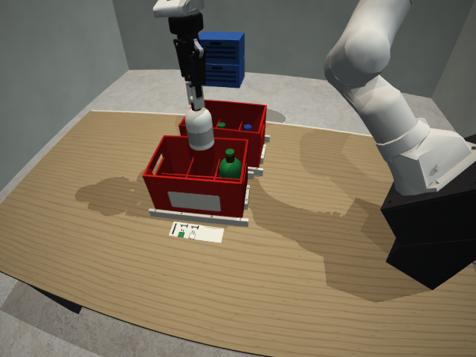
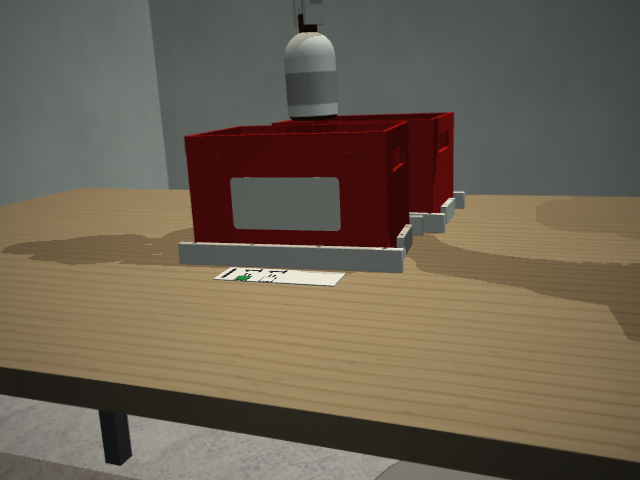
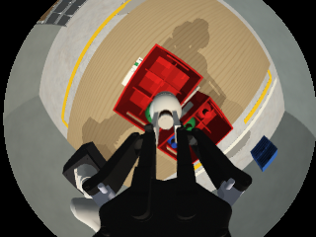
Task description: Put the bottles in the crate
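Pick list [image 1: 196,232] lies on the bench [image 1: 96,261] just in front of the near crate [image 1: 195,192], black bar at its left end; it shows a green mark and a white mark, each seemingly with a count of one, though the digits are small. Near crate has three cells in the row that shows: left and middle look vacant, right holds a green bottle [image 1: 230,165], upright, so the green line seems filled. Gripper [image 1: 195,104] hangs straight down, fingers closed narrow on the neck of the white bottle [image 1: 199,129], keeping it upright, its base above the crate's rim, about over the middle cell toward the back wall. Gripping at the neck leaves the body free to drop between dividers. Far crate [image 1: 261,115], touching or just behind the near one, holds a green-capped bottle [image 1: 221,124] and a blue-capped bottle [image 1: 247,127]. Blue bins [image 1: 224,57] stand on the floor well behind. Next step, likely: lower into an open cell, then release.
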`<state>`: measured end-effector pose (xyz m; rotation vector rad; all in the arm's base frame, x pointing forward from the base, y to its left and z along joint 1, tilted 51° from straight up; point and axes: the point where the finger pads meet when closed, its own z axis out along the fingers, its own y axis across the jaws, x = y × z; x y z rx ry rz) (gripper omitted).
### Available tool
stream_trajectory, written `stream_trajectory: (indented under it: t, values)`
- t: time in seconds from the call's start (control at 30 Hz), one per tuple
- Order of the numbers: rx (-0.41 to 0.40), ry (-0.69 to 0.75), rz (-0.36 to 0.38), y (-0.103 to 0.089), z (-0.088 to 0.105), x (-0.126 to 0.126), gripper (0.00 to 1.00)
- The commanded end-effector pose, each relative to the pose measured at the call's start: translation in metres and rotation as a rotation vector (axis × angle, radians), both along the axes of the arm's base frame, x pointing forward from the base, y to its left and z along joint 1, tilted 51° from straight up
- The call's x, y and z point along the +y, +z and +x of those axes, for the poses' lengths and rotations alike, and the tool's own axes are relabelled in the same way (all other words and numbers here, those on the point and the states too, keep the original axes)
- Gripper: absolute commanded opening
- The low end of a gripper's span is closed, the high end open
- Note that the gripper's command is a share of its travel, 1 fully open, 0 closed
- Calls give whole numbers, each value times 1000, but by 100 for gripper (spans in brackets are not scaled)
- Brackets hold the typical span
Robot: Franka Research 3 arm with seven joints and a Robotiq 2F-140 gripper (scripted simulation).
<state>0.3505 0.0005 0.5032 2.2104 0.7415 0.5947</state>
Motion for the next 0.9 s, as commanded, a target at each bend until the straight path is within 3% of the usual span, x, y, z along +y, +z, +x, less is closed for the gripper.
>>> stream_trajectory:
  t: [0.0,0.87]
  values:
    - [-21,-8,16,3,2,4,0]
    - [-21,-8,16,6,4,3,0]
